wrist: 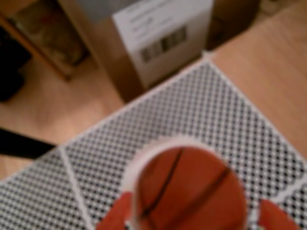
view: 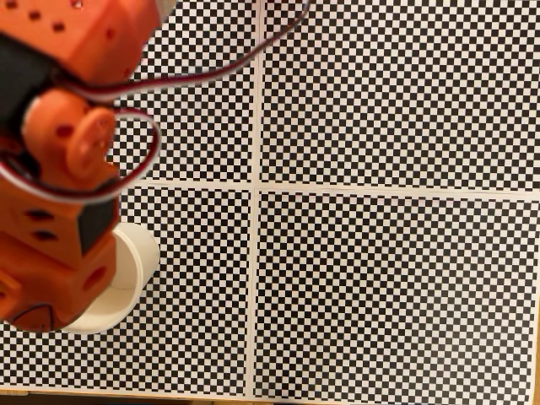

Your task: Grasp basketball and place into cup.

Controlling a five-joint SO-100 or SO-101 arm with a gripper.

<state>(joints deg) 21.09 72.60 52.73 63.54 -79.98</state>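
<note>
Orange-red and blurred, the basketball (wrist: pixel 192 189) sits closest in the wrist view, its black seam lines curving across it, with the white rim of the cup (wrist: pixel 165 143) ringing its far and left sides. Two orange fingertips (wrist: pixel 115 215) flank it at the bottom edge, one on each side, so the jaws (wrist: pixel 192 218) appear partly open around the ball; whether they press it or stand just clear I cannot tell.

From the fixed view, the orange arm (view: pixel 59 194) fills the left side and covers most of the cup (view: pixel 135 261), which stands on the checkered desk (view: pixel 396 278) near the lower left.

Judging by this, the placing step is in hand: the ball is at or inside the cup's mouth. Next comes widening the jaws fully and lifting straight up, without catching the rim and tipping the cup.
</note>
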